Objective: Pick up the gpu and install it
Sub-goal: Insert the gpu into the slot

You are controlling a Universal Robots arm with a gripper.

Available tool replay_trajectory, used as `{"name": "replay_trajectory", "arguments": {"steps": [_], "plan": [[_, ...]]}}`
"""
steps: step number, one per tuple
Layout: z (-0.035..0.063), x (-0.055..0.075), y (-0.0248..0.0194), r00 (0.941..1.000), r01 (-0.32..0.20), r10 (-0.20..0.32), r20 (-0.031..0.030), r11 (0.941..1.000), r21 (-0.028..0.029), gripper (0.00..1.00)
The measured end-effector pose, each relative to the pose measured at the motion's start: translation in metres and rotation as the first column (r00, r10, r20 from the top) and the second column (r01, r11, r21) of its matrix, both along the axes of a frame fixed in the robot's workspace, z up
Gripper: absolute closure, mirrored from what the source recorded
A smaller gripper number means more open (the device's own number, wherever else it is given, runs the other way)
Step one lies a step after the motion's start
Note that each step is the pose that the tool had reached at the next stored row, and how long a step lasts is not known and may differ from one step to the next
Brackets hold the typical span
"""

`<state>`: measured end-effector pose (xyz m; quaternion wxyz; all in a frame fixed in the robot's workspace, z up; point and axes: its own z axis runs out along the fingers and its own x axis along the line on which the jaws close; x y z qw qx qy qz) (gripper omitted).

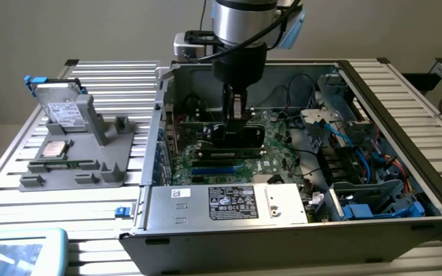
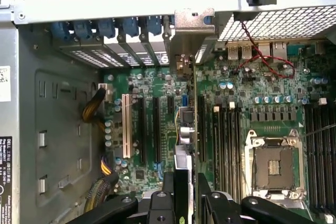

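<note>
Exterior view is showing the gpu standing on edge in the middle of the frame, inside the open case and just over the green board. The gripper is clamping it from above, one finger pressing on each face. Wrist view is looking down along the card: the gpu is running edge-on between the fingers, close beside a long black slot. Whether it is touching that slot I cannot tell.

Judging by this, the pick-up is done and the install step is in hand, with the card at or near its slot and not visibly seated. Seating is calling for the card's edge to be lining up along the slot, the bracket end meeting the rear openings, and a straight push with no tilt.

At the exterior view's left, a tray is holding a drive, well apart from the case.
</note>
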<state>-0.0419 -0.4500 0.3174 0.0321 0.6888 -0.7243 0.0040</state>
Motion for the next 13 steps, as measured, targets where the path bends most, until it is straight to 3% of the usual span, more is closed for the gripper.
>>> {"name": "replay_trajectory", "arguments": {"steps": [13], "plan": [[-0.0235,-0.001,-0.0031,0.9998,0.021,-0.021,0.0000,0.9998,-0.0001,0.73]]}}
